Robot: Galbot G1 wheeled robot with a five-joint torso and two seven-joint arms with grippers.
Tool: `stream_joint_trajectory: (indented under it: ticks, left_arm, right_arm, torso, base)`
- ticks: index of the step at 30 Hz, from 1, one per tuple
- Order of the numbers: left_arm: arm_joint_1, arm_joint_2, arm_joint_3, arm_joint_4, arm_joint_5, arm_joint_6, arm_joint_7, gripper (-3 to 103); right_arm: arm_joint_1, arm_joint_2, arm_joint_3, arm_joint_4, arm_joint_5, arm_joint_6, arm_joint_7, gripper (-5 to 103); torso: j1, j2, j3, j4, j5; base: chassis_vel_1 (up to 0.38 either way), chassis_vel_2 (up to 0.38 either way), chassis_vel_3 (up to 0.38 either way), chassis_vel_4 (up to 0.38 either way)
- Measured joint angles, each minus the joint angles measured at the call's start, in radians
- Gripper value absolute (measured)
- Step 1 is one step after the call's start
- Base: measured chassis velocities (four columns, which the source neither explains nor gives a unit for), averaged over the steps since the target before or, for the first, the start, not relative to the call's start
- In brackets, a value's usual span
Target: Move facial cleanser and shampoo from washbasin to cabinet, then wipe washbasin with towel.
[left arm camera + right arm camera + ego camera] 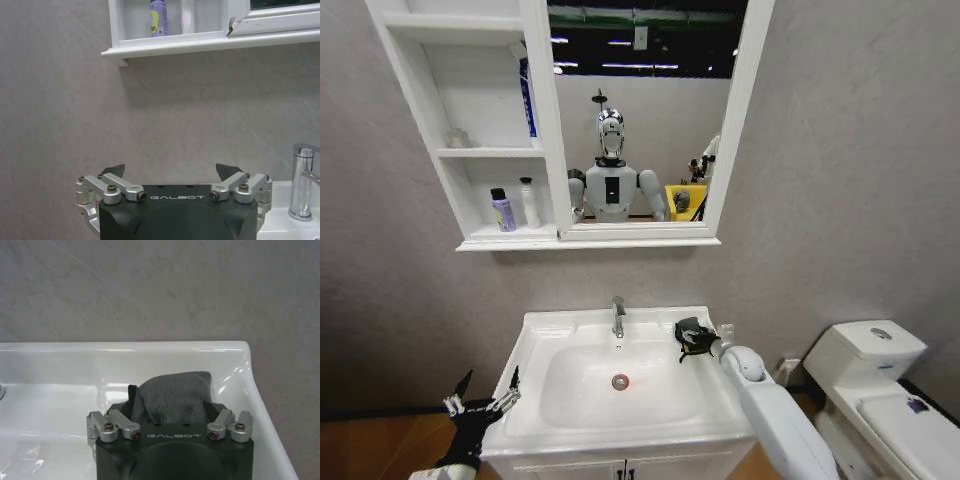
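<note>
The white washbasin (548, 328) with chrome tap (618, 316) and red-ringed drain (620, 381) stands low in the head view. At its back right corner my right gripper (695, 342) is shut on the grey towel (690, 328). In the right wrist view the towel (175, 385) stands bunched between that gripper's (172, 402) fingers, on the basin rim (150, 347). A purple bottle (502, 211) and a white bottle (529, 203) stand on the cabinet's (470, 152) lowest shelf; which one is the facial cleanser or the shampoo I cannot tell. My left gripper (490, 380) hangs open and empty left of the basin.
A white toilet (880, 372) stands to the right of the basin. The grey wall runs behind everything. The left wrist view has the open left gripper (171, 170), the tap (302, 185) and the cabinet's bottom shelf (165, 42) with the purple bottle (158, 17). A blue item (526, 100) leans on the middle shelf.
</note>
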Motion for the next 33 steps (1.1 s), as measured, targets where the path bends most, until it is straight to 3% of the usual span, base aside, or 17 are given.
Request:
stream_joint_trajectory:
  ticks: [15,22,23,25,29,32,33]
  left_arm:
    - [0.000,0.000,0.000,0.000,0.000,0.000,0.000,100]
    - [0.000,0.000,0.000,0.000,0.000,0.000,0.000,100]
    - [0.000,0.000,0.000,0.000,0.000,0.000,0.000,100]
    - [0.000,0.000,0.000,0.000,0.000,0.000,0.000,100]
    - [0.000,0.000,0.000,0.000,0.000,0.000,0.000,100]
    - [0.000,0.000,0.000,0.000,0.000,0.000,0.000,100]
    - [0.000,0.000,0.000,0.000,0.000,0.000,0.000,100]
  right_arm:
    - [0.001,0.019,0.012,-0.053,-0.041,0.036,-0.016,92]
    - [0.017,0.038,0.006,-0.084,-0.050,0.055,-0.025,72]
    - [0.020,0.042,0.005,-0.090,-0.050,0.056,-0.025,61]
    - [0.021,0.045,0.005,-0.093,-0.050,0.056,-0.025,61]
    - [0.016,0.051,0.004,-0.095,-0.066,0.075,-0.023,45]
    - [-0.013,0.048,-0.003,-0.050,-0.069,0.086,-0.006,34]
    - [-0.067,0.043,-0.012,0.038,-0.037,0.077,0.031,28]
  torso:
    - [0.000,0.000,0.000,-0.0002,0.0001]
    - [0.000,0.000,0.000,-0.0003,-0.0001]
    - [0.000,0.000,0.000,-0.0002,0.0000]
    - [0.000,0.000,0.000,-0.0002,-0.0001]
    - [0.000,0.000,0.000,0.0001,-0.0001]
    - [0.000,0.000,0.000,0.0002,0.0002]
    - [0.000,0.000,0.000,-0.0001,-0.0001]
  base:
    - [0.000,0.000,0.000,0.000]
    - [0.000,0.000,0.000,0.000]
    - [0.000,0.000,0.000,0.000]
    - [0.000,0.000,0.000,0.000]
    - [0.000,0.000,0.000,0.000]
    - [0.000,0.000,0.000,0.000]
    - [0.000,0.000,0.000,0.000]
